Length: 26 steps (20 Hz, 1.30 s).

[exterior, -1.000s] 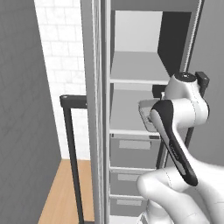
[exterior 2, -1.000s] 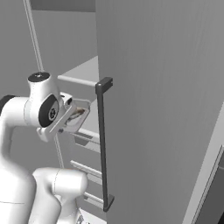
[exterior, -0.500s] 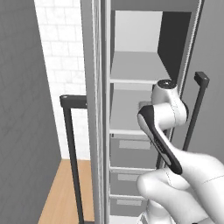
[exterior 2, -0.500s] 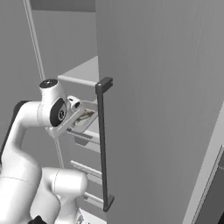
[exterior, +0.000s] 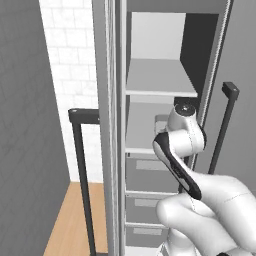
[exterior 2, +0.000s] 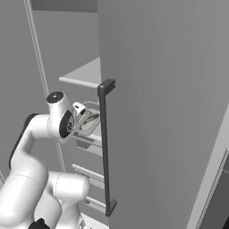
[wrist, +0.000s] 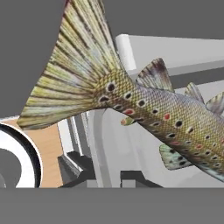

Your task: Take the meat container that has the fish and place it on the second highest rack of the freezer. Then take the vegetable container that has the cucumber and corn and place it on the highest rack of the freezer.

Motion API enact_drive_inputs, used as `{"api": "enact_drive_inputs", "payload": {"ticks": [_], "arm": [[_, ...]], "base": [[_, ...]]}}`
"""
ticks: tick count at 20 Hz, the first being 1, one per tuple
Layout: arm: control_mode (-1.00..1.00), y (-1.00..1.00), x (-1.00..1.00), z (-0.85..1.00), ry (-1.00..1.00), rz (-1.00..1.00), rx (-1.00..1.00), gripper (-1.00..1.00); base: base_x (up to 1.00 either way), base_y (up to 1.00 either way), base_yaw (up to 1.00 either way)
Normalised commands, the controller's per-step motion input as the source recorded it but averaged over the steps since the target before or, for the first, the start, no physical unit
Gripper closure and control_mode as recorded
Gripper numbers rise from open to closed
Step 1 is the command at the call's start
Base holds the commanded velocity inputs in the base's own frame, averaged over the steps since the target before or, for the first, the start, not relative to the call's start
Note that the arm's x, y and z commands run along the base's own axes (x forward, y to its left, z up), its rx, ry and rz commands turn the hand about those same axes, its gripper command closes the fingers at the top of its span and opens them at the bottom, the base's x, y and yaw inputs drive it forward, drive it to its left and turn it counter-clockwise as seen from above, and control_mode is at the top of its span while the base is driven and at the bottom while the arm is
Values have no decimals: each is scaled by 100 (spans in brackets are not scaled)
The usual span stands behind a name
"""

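The meat container [exterior 2: 93, 128] is a shallow grey tray with a spotted fish [exterior 2: 92, 117] in it. My gripper [exterior 2: 82, 112] is shut on its near rim and holds it inside the freezer, below the rack [exterior 2: 85, 74] above it. From the left, a corner of the container [exterior: 161, 121] shows behind my wrist, over the lower rack [exterior: 140, 142]. I cannot tell whether it touches that rack. Up close, the fish [wrist: 162, 111] spreads its tail past the container's edge. The vegetable container is out of view.
The open freezer door with its dark vertical handle [exterior 2: 104, 147] stands close on the right of my arm. Another dark handle [exterior: 82, 170] rises on the left by the freezer's frame. Grey drawers [exterior: 145, 172] stack under the racks. A wood floor [exterior: 75, 220] lies lower left.
My arm has swung toward the freezer and carried the container with the fish further in between the two racks. The grip on it stays the same.
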Motion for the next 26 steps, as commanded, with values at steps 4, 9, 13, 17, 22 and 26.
{"api": "enact_drive_inputs", "payload": {"ticks": [4, 9, 13, 17, 22, 26], "arm": [[-100, 0, 72, -5, 0, -4, 0, 100], [-100, 0, 68, -10, 0, -3, 0, 100], [-100, -10, 48, -18, 0, -3, 0, 100], [-100, -9, 44, -34, 0, -2, 0, 100], [-100, -4, 30, -50, 0, 0, 0, 100], [-100, -3, 24, -36, 0, 0, 0, 100]], "base": [[0, 0, 0], [0, 0, 0], [0, 0, 0], [0, 0, 0], [0, 0, 0], [0, 0, 0]]}}
